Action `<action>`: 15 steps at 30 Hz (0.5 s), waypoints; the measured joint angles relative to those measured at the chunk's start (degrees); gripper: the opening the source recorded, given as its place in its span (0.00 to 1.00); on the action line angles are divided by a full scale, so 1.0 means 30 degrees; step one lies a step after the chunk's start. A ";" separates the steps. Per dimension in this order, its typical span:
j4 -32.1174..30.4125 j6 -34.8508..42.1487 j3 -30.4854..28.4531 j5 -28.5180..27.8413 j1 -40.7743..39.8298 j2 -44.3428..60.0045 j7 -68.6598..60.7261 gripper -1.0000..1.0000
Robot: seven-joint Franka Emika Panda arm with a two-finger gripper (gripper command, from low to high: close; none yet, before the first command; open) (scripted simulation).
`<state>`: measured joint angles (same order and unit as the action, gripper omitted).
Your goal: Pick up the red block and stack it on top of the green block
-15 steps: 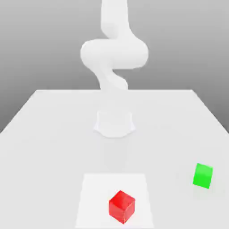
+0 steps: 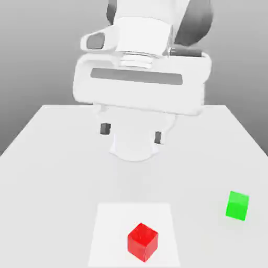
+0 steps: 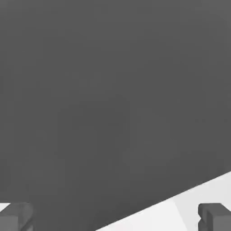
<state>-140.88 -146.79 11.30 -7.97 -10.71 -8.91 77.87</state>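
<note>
The red block (image 2: 142,242), a small bright red cube, rests on a pale square patch (image 2: 112,230) near the front of the white table. At the exterior view's right, the green block (image 2: 237,205) sits on the table, apart from the red one. My gripper (image 2: 131,133) hangs large in the exterior view, well above and behind the red block, its two dark fingertips (image 2: 105,128) spread wide with nothing between them. In the hand view my gripper (image 3: 115,217) looks at grey background and a strip of table, with a fingertip (image 3: 215,216) at each side.
The white table (image 2: 52,157) stretches wide around both blocks. The arm's round base (image 2: 133,149) stands at the table's middle, behind the pale patch.
The hand has swung into the exterior view, large and high in front of the arm, where before only the arm's upper links showed. Neither block has moved.
</note>
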 joint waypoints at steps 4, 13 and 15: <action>-0.0698 -0.1165 0.0108 -0.0101 -0.0073 0.2713 0.2060 0.50; -0.1236 -0.4883 -0.0631 -0.0185 0.0755 0.8665 0.4813 0.50; -0.1074 -0.5774 -0.1147 -0.0649 0.1176 0.9756 0.5165 0.00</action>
<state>-144.10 -164.11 7.86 -9.92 -7.18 20.36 93.36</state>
